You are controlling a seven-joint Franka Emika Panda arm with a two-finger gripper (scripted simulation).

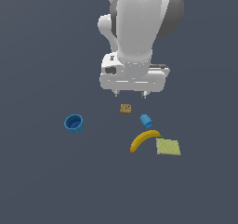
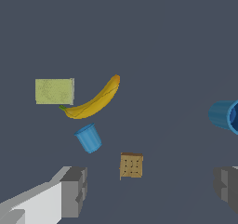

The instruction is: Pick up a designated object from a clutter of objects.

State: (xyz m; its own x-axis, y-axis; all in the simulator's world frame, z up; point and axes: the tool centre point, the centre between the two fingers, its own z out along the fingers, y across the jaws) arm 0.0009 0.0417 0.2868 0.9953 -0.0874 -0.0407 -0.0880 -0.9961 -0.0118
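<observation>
We saw the gripper (image 1: 130,95) spread wide and empty, hanging above the tan cube (image 1: 125,108). The banana (image 1: 144,140) lay on the floor, its stem end touching the yellow-green square pad (image 1: 168,147), just beside the smaller blue cup (image 1: 147,121). The larger blue cup (image 1: 74,123) sat well apart toward the exterior view's left.

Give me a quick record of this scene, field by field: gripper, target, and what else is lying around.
gripper: gripper open, holding nothing, above the clutter
target: banana lying flat, untouched
beside target: yellow-green square pad at its stem end
nearby: small blue cup tipped over; tan cube
apart: larger blue cup, toward the exterior view's left
</observation>
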